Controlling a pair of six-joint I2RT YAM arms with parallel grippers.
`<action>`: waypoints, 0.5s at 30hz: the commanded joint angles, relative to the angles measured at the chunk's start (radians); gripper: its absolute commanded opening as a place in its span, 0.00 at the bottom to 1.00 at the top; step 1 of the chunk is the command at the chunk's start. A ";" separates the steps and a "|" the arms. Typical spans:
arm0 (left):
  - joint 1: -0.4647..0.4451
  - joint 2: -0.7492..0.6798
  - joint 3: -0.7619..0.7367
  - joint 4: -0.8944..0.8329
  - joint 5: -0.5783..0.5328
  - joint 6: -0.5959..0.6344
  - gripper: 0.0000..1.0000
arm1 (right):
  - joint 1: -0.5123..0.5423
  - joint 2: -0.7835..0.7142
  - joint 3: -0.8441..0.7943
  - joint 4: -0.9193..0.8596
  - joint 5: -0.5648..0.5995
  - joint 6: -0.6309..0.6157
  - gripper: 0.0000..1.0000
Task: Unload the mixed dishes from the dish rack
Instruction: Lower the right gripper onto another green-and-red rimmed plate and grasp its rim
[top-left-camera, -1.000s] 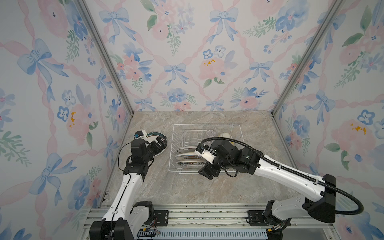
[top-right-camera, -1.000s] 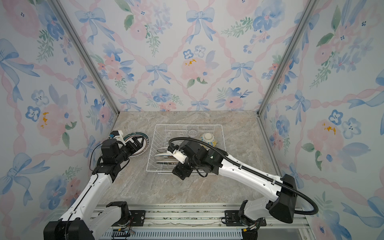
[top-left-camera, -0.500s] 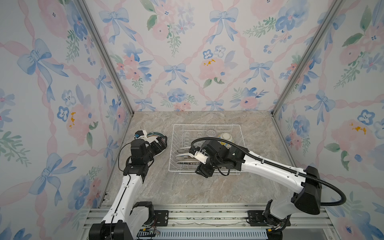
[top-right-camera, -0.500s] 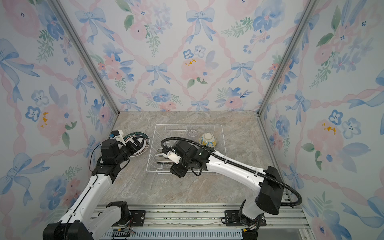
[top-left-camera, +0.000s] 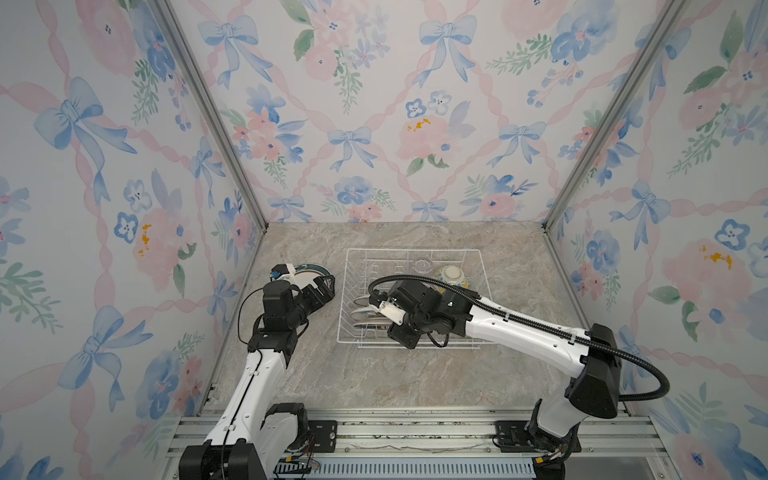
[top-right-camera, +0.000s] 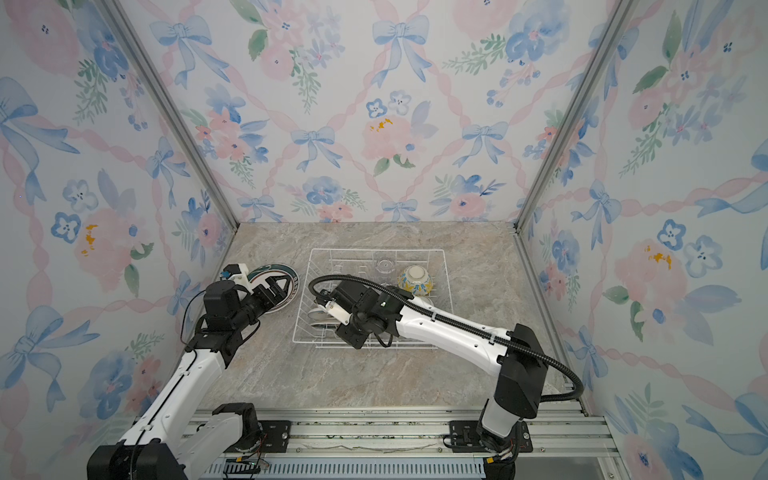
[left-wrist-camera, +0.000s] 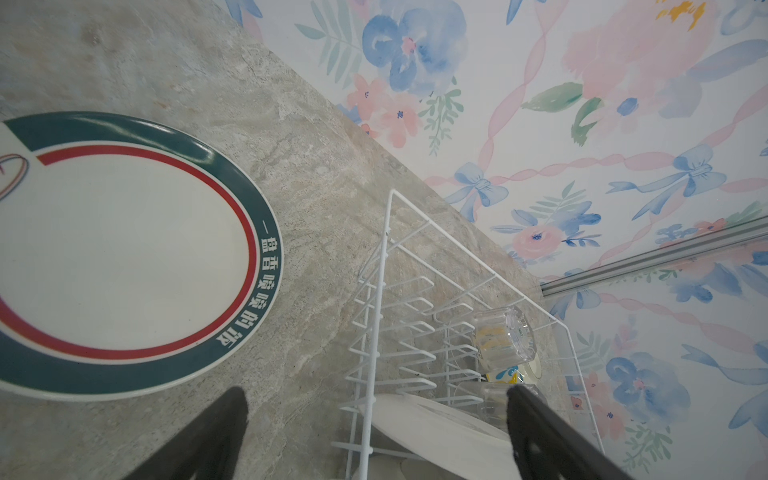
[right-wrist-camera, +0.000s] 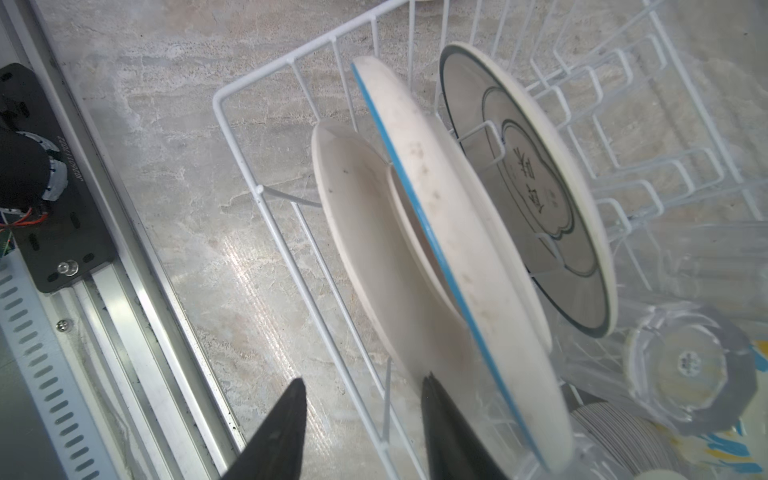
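Right gripper (right-wrist-camera: 361, 432) is held high over the front of the white wire dish rack (top-left-camera: 411, 252), jaws half-spread above its wall (gripping nothing), left gripper (left-wrist-camera: 374, 436) gaping empty.

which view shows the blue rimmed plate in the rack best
The right wrist view: the blue-rimmed plate fills the frame, standing on edge between two other plates in the dish rack. In both top views the right arm covers most of the plates. The left wrist view shows only a white plate edge in the rack, no blue rim visible.
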 joint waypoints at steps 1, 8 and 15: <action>-0.004 -0.002 -0.006 0.029 0.013 0.005 0.98 | 0.026 0.046 0.043 -0.061 0.094 -0.026 0.47; -0.004 -0.003 -0.010 0.030 0.014 0.005 0.98 | 0.032 0.068 0.052 -0.052 0.133 -0.039 0.45; -0.004 -0.028 -0.017 0.030 0.001 0.005 0.98 | 0.033 0.081 0.052 -0.018 0.158 -0.056 0.41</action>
